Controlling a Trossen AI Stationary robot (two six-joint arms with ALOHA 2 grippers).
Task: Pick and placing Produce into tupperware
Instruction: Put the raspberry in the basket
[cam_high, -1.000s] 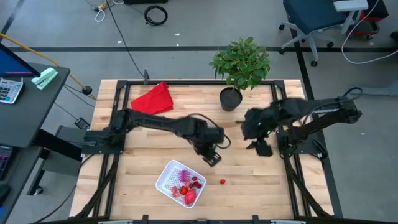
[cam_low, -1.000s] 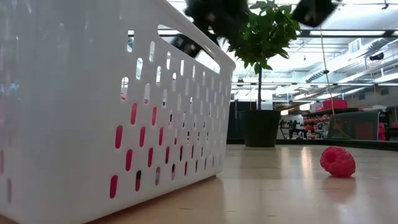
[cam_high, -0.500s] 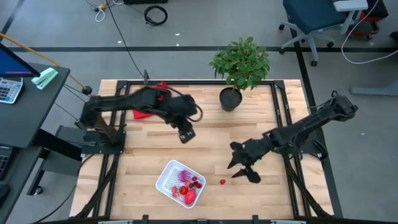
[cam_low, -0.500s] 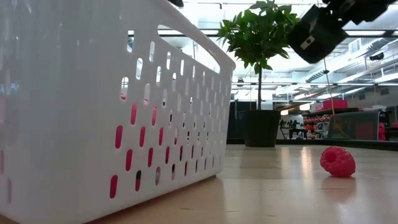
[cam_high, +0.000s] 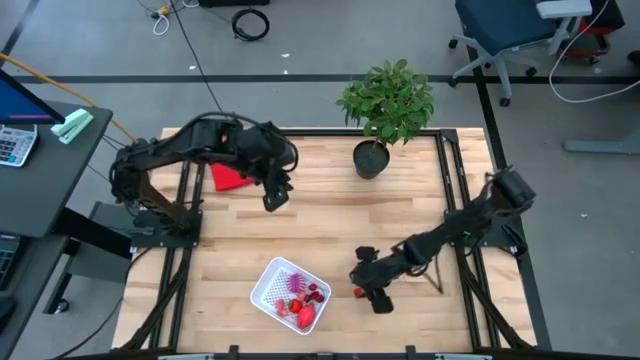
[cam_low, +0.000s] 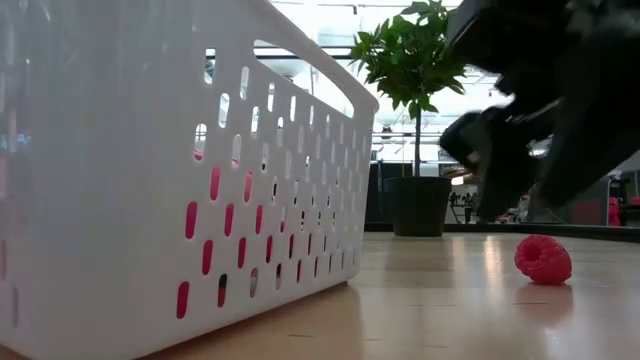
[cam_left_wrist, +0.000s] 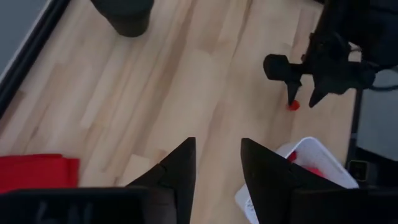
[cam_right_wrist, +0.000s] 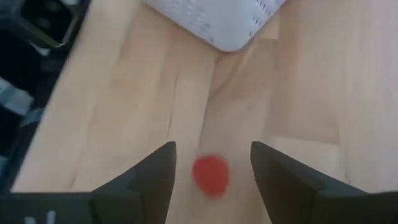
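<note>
From above, the right claw (cam_high: 366, 288) hung open and empty around a red berry (cam_high: 357, 292) on the bench (cam_high: 330, 215), just right of the white tupperware (cam_high: 290, 293). The left claw (cam_high: 274, 197) waited far left, slightly parted, empty. The low view showed the berry (cam_low: 543, 260) lying right of the tupperware (cam_low: 170, 170). The right wrist view showed it (cam_right_wrist: 210, 175) between spread fingers (cam_right_wrist: 143, 183).

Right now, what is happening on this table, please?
The right gripper is low over the table with its fingers open on either side of a loose red berry, not yet gripping it. Beside it stands the white container, which already holds several red fruit pieces. The left gripper hangs empty above the table near the red cloth, away from the container. A potted plant stands at the far edge.
</note>
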